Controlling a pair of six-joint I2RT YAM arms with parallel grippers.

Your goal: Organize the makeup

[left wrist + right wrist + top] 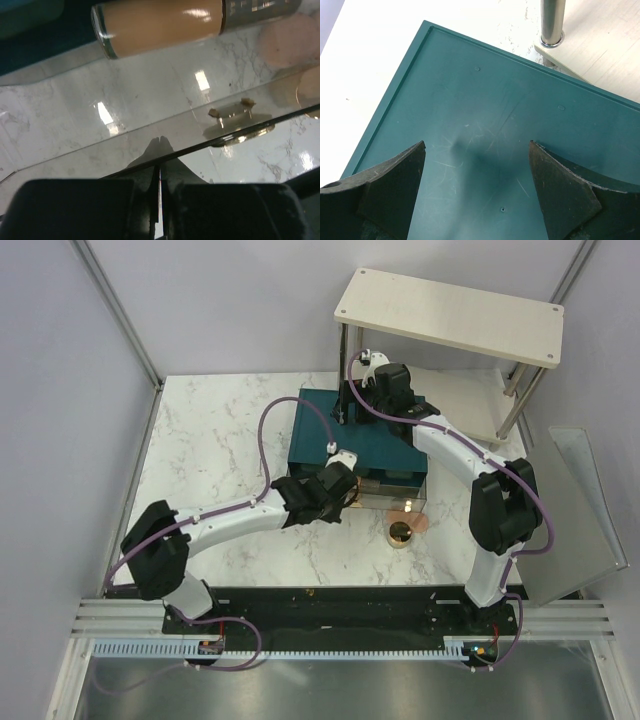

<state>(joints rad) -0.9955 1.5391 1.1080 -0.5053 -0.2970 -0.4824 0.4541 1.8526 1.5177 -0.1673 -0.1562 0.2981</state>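
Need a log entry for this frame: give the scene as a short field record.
left gripper: shut, at the clear drawer's front edge
right gripper: open, over the teal box's top
peach-tan tube: lying on its side in the drawer
peach pad: beside the tube's dark cap
compact: on the table, in front of the box

No lettering, label, brand or number is legible on anything.
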